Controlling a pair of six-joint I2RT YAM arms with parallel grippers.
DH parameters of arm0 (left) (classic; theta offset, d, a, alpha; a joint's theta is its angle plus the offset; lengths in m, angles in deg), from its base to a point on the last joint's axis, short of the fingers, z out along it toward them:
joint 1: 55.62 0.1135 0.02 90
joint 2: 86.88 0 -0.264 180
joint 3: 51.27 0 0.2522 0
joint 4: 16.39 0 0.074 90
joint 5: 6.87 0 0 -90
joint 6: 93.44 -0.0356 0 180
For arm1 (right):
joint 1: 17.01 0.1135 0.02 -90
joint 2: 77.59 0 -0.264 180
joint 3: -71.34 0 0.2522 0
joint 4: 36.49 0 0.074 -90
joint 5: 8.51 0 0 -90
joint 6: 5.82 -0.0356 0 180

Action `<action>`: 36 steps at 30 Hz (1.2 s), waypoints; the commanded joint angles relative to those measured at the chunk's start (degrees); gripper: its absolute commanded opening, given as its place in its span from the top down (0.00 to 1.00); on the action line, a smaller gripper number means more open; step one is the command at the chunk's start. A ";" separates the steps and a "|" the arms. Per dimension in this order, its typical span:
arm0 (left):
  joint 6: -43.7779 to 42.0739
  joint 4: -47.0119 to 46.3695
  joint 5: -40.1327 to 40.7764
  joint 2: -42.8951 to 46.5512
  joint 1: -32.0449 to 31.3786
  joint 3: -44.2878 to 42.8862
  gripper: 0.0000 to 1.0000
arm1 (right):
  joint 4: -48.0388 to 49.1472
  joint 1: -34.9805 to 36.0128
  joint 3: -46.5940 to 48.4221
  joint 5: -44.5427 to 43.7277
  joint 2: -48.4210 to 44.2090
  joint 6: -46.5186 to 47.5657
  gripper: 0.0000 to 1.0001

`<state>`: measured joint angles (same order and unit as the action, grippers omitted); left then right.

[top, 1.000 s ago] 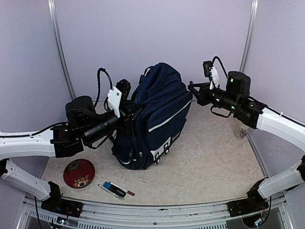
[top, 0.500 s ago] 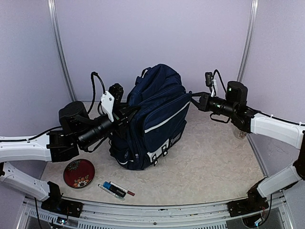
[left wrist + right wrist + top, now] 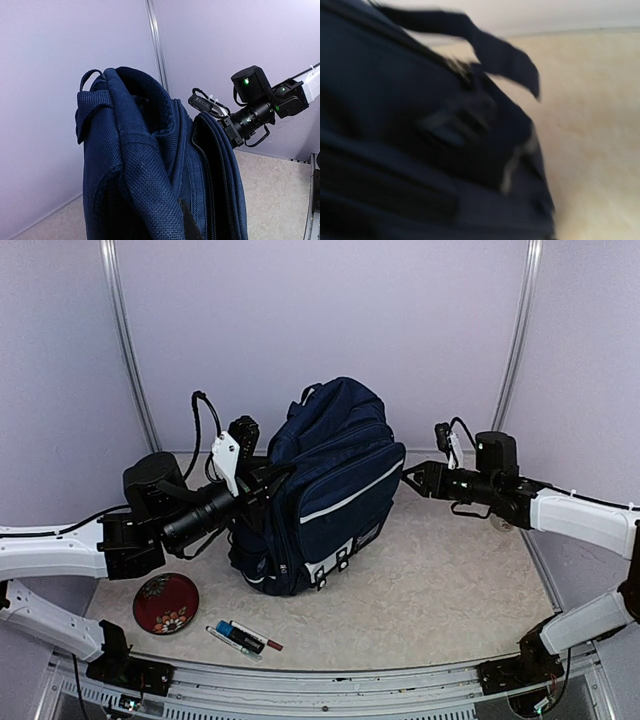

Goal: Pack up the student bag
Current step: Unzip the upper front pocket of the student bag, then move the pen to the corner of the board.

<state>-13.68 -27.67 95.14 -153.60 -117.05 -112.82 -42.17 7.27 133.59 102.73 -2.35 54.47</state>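
The student bag [image 3: 335, 490], navy blue with thin white stripes, stands upright in the middle of the table. It fills the left wrist view [image 3: 135, 165] and, blurred, the right wrist view [image 3: 395, 150]. My left gripper [image 3: 268, 477] presses into the bag's back left side, shut on its fabric near the straps, and its fingers are mostly buried in the cloth. My right gripper [image 3: 411, 480] hovers just off the bag's upper right edge with its jaws apart and nothing between them. Its fingers do not show in the right wrist view.
A red round dish with flowers [image 3: 165, 602] lies at the front left. Beside it, near the front edge, lie a couple of markers [image 3: 245, 637]. A white patterned cup [image 3: 503, 517] stands behind my right arm by the right wall.
The right gripper, shut on the bag's upper right edge before, has dropped lower and opened, letting go. The bag has settled lower and more upright. The left arm pulled back slightly, then held still.
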 commanded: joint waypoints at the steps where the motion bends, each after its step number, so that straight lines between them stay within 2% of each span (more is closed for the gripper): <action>1: 1.33 -7.87 -0.31 1.28 0.18 -1.30 1.00 | -11.91 -0.53 3.52 -1.81 -6.24 7.01 0.44; 3: 0.82 -8.32 0.25 0.64 0.25 -1.47 1.00 | -14.18 -0.09 4.62 -2.45 -8.82 7.90 0.43; 5: -0.09 -8.39 2.27 -0.10 0.56 -2.20 1.00 | -15.31 2.64 4.43 -6.77 -11.69 9.03 0.44; 10: 0.75 -4.68 2.81 -0.51 5.66 -6.14 1.00 | -14.63 20.44 3.23 -15.38 -12.43 11.93 0.48; 15: 2.82 -3.76 1.02 1.36 9.93 -6.02 1.00 | -8.76 40.69 3.30 -22.17 -2.91 17.81 0.56; 18: 3.27 -2.58 0.80 2.48 10.83 -5.61 1.00 | -11.26 47.32 9.05 -24.75 8.51 19.69 0.60; 22: 3.37 -2.34 0.76 2.92 11.11 -4.93 1.00 | -22.99 51.64 21.73 -28.69 26.74 21.59 0.69; 24: 3.22 -2.30 0.59 2.91 11.19 -4.56 1.00 | -24.95 53.09 26.18 -28.91 33.66 22.86 0.69; 29: 3.37 -2.58 0.24 3.06 11.33 -3.79 1.00 | -27.41 53.07 34.93 -25.45 43.18 22.89 0.62; 33: 3.17 -2.94 0.40 3.50 11.41 -3.11 1.00 | -28.20 53.07 37.67 -20.04 47.44 22.29 0.53; 36: 2.96 -2.96 0.69 3.49 11.46 -3.01 1.00 | -29.12 53.07 38.45 -17.65 49.67 21.19 0.54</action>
<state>-10.75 -23.98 93.87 -152.46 -106.54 -115.73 -68.14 60.07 170.11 80.52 44.49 76.32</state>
